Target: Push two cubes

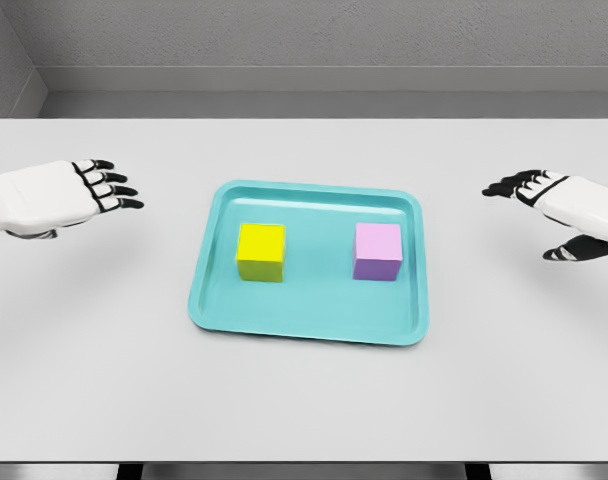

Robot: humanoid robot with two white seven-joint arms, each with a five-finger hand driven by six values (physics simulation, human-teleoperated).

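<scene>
A yellow cube [260,251] sits on the left half of a teal tray [309,325] in the middle of the white table. A pink-purple cube [377,250] sits on the tray's right half, a cube's width or more from the yellow one. My left hand [112,187] hovers left of the tray, fingers spread and holding nothing. My right hand [537,212] hovers right of the tray, fingers relaxed and apart, also holding nothing. Neither hand touches the tray or a cube.
The white table [304,420] spreads wide around the tray. A grey wall runs behind its far edge. The tray has a low raised rim around both cubes.
</scene>
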